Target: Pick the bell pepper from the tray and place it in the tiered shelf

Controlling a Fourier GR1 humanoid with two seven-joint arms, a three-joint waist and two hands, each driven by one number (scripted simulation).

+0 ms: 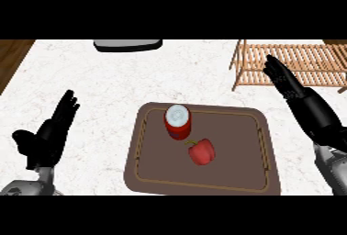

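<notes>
A red bell pepper [202, 152] lies near the middle of the brown tray [265, 151], just below a red can [177, 122] with a pale lid. The wooden tiered shelf [298, 64] stands at the back right of the counter. My right hand [281, 77] is open, fingers straight, raised in front of the shelf's left part and well above and right of the pepper. My left hand [47, 135] rests open at the left, fingers up, apart from the tray. Neither hand holds anything.
A grey and black appliance [127, 45] sits at the counter's far edge. The marble counter [102, 87] ends at a wooden strip on the far left.
</notes>
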